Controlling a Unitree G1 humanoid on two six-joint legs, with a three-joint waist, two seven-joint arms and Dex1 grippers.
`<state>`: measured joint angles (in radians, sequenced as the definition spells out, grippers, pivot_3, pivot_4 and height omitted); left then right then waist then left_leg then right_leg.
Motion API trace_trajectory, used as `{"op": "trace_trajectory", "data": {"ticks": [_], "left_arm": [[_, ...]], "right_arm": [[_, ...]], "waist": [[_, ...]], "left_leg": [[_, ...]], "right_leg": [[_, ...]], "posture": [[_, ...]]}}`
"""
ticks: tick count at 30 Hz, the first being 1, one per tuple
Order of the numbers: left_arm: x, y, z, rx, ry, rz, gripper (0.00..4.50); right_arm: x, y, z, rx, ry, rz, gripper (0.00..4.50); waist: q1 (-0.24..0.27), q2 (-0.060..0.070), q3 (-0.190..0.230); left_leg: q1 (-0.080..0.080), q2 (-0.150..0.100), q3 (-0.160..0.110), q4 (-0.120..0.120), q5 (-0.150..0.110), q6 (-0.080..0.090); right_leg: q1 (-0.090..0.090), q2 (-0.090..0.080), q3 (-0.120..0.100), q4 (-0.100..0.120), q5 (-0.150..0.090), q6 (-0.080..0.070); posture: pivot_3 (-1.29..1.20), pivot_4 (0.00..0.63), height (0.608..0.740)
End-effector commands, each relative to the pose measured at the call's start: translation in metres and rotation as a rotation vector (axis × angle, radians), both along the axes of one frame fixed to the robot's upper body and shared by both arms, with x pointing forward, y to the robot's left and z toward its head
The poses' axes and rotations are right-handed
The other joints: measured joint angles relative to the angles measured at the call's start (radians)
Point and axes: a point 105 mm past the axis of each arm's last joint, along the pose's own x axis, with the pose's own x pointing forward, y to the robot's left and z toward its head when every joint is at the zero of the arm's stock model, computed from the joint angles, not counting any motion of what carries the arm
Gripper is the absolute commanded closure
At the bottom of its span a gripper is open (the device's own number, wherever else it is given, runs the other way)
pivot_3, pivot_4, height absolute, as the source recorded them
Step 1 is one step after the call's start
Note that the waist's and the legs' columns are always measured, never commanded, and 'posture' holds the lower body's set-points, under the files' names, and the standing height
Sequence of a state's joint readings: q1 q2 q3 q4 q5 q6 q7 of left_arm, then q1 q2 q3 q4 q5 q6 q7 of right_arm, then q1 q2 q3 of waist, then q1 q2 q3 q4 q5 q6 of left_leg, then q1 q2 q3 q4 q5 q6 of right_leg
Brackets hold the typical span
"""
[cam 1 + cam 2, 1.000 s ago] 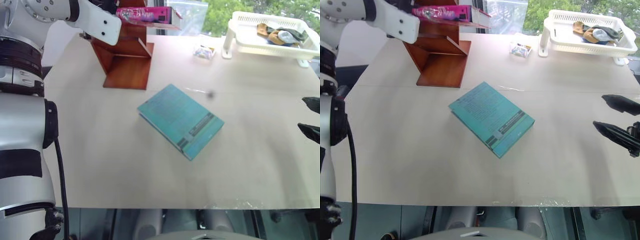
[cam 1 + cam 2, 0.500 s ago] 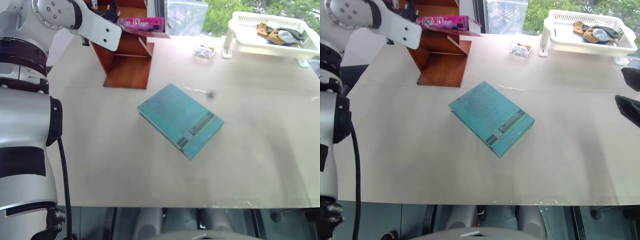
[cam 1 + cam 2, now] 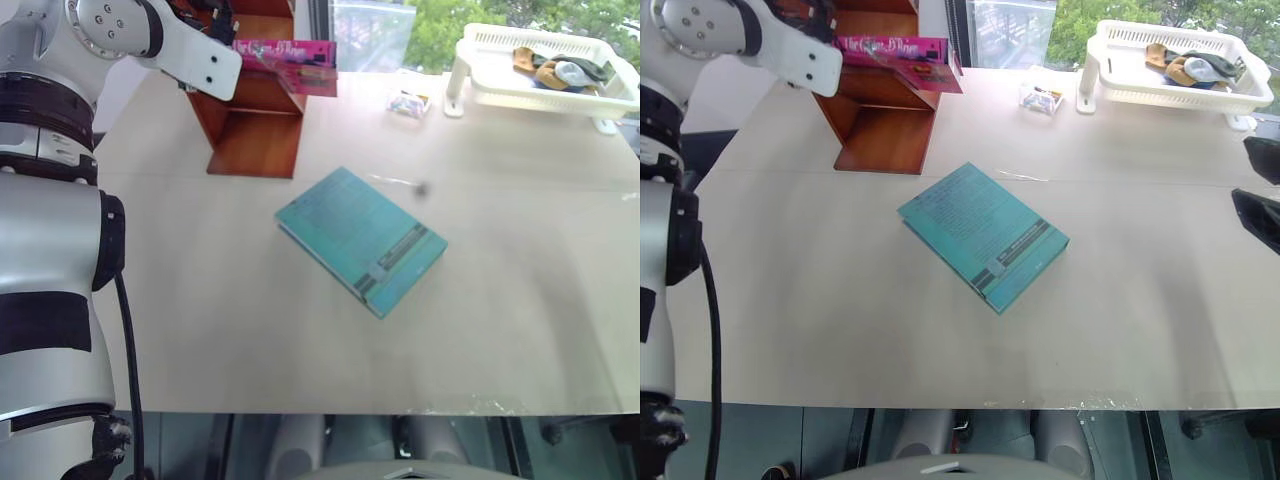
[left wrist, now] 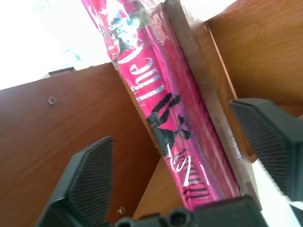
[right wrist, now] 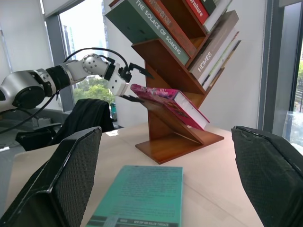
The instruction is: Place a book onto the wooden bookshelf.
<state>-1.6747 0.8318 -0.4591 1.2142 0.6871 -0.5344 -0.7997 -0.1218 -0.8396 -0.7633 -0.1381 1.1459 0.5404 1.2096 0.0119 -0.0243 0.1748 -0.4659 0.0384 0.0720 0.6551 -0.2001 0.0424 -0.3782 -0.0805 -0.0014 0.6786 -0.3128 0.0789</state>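
Note:
The magenta-pink book (image 3: 290, 55) lies tilted on a slanted board of the wooden bookshelf (image 3: 250, 140) at the table's far left, its free end jutting out past the board. My left gripper (image 4: 170, 127) is open at the book's near end, a finger on either side and neither touching it. The right wrist view catches the same book (image 5: 168, 101) on its board, with the left gripper (image 5: 132, 82) spread beside it. My right gripper (image 3: 1242, 172) hangs open and empty at the table's right edge.
A teal-green book (image 3: 360, 240) lies flat mid-table. A white plastic basket (image 3: 470, 75) holding small items stands at the far right, a small wrapped packet (image 3: 408, 103) next to it. Other books (image 5: 151, 23) fill the upper shelves. A dark chair (image 5: 90, 118) stands behind the table.
My left gripper has opened and let go of the pink book, which lies on the shelf board. My right gripper has risen a little.

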Motion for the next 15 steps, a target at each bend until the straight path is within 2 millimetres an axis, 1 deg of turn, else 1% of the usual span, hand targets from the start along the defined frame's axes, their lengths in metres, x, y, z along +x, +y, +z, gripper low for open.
{"op": "trace_trajectory", "data": {"ticks": [1, 3, 5, 8, 10, 11, 13, 14, 15], "left_arm": [[-0.010, 0.016, 0.025, 0.004, -0.070, 0.049, 0.07], [-0.015, 0.015, 0.025, -0.077, -0.045, 0.009, 0.07], [-0.021, 0.009, 0.024, -0.190, -0.002, -0.068, 0.07], [-0.039, -0.001, 0.025, -0.465, 0.122, -0.245, 0.07], [-0.052, -0.003, 0.024, -0.575, 0.183, -0.331, 0.07], [-0.060, -0.005, 0.020, -0.632, 0.226, -0.380, 0.07], [-0.078, -0.009, 0.002, -0.757, 0.329, -0.470, 0.07], [-0.084, -0.009, -0.008, -0.806, 0.366, -0.475, 0.07], [-0.089, -0.005, -0.026, -0.858, 0.416, -0.452, 0.07]], "right_arm": [[-0.008, -0.004, 0.008, -0.002, -0.053, -0.019, 0.00], [-0.008, -0.004, 0.007, -0.003, -0.049, -0.022, 0.00], [-0.009, -0.004, 0.006, -0.006, -0.042, -0.024, 0.00], [-0.012, -0.005, 0.000, -0.026, -0.006, -0.027, 0.00], [-0.015, -0.007, -0.008, -0.059, 0.025, -0.041, 0.00], [-0.017, -0.008, -0.014, -0.086, 0.048, -0.050, 0.00], [-0.021, -0.009, -0.029, -0.137, 0.095, -0.069, 0.00], [-0.022, -0.010, -0.036, -0.157, 0.111, -0.081, 0.00], [-0.023, -0.012, -0.046, -0.189, 0.141, -0.100, 0.00]], "waist": [[-0.002, 0.000, 0.000], [-0.003, 0.000, 0.000], [-0.003, 0.000, 0.000], [0.000, 0.001, 0.000], [0.000, 0.001, -0.001], [-0.001, 0.002, -0.001], [-0.005, 0.003, -0.002], [-0.009, 0.003, -0.002], [-0.015, 0.003, -0.002]], "left_leg": [[0.000, 0.000, 0.000, 0.000, 0.000, 0.000], [0.000, 0.000, 0.000, 0.000, 0.000, 0.000], [0.000, 0.000, 0.000, 0.000, 0.000, 0.000], [0.000, 0.001, -0.001, 0.001, 0.000, 0.000], [0.000, 0.001, -0.001, 0.002, 0.000, 0.000], [0.000, 0.002, -0.001, 0.002, 0.000, 0.000], [0.000, 0.003, -0.003, 0.004, 0.000, 0.000], [0.000, 0.004, -0.004, 0.004, 0.000, 0.000], [0.001, 0.005, -0.004, 0.005, 0.000, 0.000]], "right_leg": [[0.000, 0.000, 0.000, 0.000, 0.000, 0.000], [0.000, 0.000, 0.000, 0.000, 0.000, 0.000], [0.000, 0.000, 0.000, 0.000, 0.000, 0.000], [0.000, 0.000, 0.000, 0.001, 0.000, 0.000], [0.000, 0.000, 0.000, 0.002, 0.000, 0.000], [0.000, 0.000, -0.001, 0.001, 0.000, 0.000], [0.001, 0.000, 0.000, 0.002, 0.000, 0.000], [0.001, 0.000, 0.001, 0.002, 0.000, 0.000], [0.002, 0.000, 0.001, 0.003, 0.000, 0.000]], "posture": [[0.00, 0.150, 0.740], [0.00, 0.150, 0.740], [0.00, 0.150, 0.740], [0.00, 0.150, 0.740], [0.00, 0.150, 0.740], [0.00, 0.150, 0.740], [0.00, 0.150, 0.740], [0.00, 0.150, 0.740], [0.00, 0.150, 0.740]]}}
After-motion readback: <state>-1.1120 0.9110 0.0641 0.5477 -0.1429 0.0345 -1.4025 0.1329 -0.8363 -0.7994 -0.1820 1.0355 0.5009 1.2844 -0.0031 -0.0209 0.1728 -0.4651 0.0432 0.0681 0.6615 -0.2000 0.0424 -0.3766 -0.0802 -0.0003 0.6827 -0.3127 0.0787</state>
